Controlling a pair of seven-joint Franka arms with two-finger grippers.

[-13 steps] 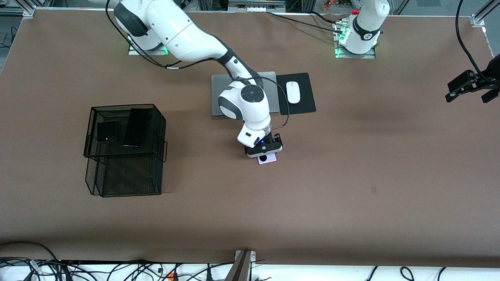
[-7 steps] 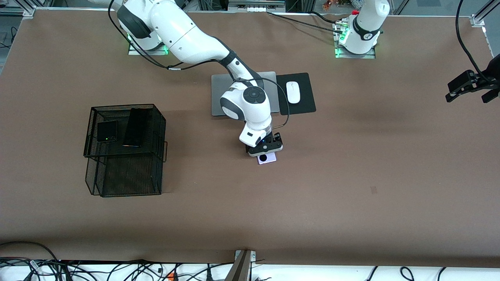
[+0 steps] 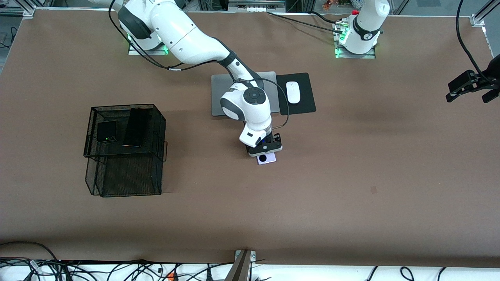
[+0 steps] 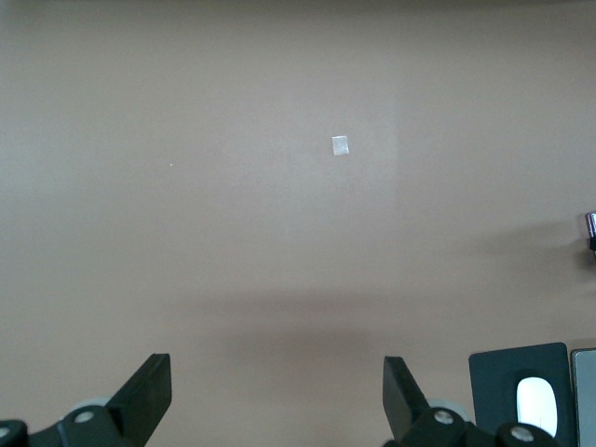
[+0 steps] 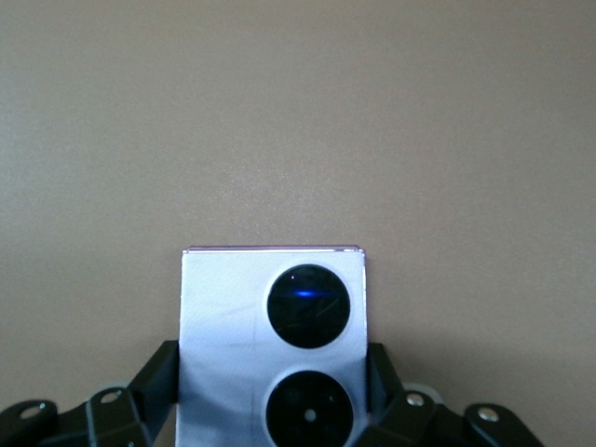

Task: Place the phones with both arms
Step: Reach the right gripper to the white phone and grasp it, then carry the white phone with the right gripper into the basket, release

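Observation:
The small lilac-white phone [image 3: 268, 159] with two round black lenses lies on the brown table near the middle, nearer the front camera than the laptop. My right gripper [image 3: 266, 150] is over it. In the right wrist view the fingers [image 5: 156, 372] press both long sides of the phone [image 5: 228, 317]. The small squarish black phone [image 3: 106, 131] and the long slim black slab [image 3: 136, 127] lie on the top tier of the black mesh basket [image 3: 161, 119]. My left gripper [image 3: 470, 88] waits open and empty above the left arm's end of the table, its fingers spread wide [image 4: 277, 372].
A grey laptop [image 3: 218, 107] lies under the right arm's forearm. Beside it a white mouse [image 3: 293, 92] sits on a black pad [image 3: 306, 105]; both also show in the left wrist view, the mouse [image 4: 534, 406] on the pad [image 4: 512, 368]. Cables run along the table's near edge.
The right arm's upper links have shifted a little; its gripper has stayed at the lilac-white phone. The left arm has not moved.

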